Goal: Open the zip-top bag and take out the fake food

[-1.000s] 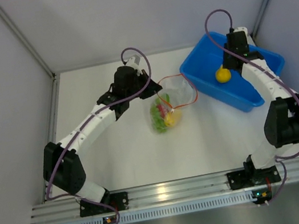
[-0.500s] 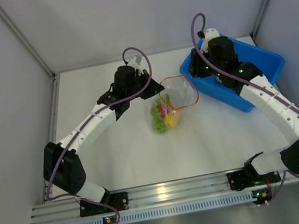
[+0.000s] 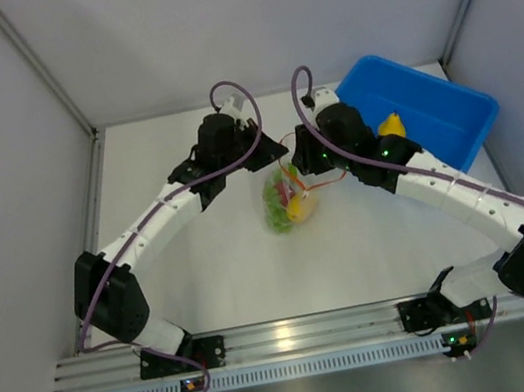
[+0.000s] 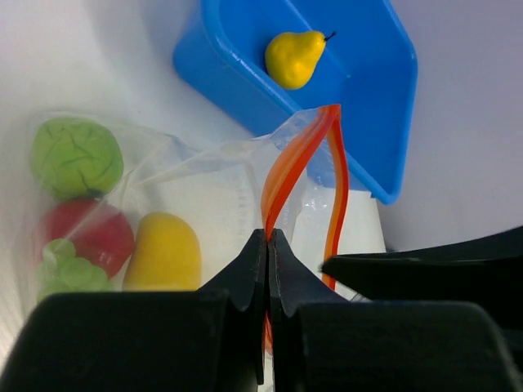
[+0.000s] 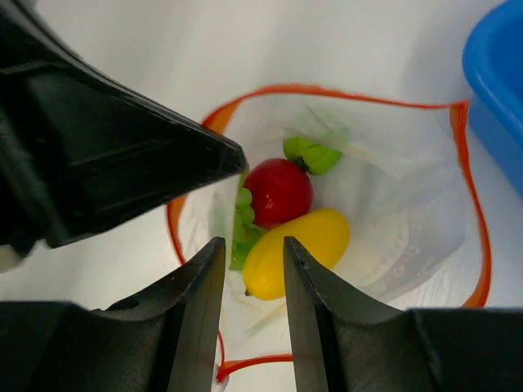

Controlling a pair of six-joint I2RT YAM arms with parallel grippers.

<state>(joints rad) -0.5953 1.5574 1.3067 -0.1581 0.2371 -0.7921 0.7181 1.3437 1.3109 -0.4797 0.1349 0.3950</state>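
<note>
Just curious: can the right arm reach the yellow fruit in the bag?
Probably yes: the left pincer holds the bag open, and the open right pincer faces the yellow fruit unobstructed.

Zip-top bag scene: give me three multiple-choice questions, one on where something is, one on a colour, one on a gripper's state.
1. Where is the loose yellow pear? A: in the zip-top bag. B: in the blue bin. C: in the left gripper.
2. What colour is the bag's zip strip? A: orange-red. B: blue. C: green.
3. The left gripper is: A: wide open. B: shut on the zip strip. C: holding the pear.
Answers: B, it lies in the bin; A, the strip shows orange-red; B, its jaws pinch the strip.
</note>
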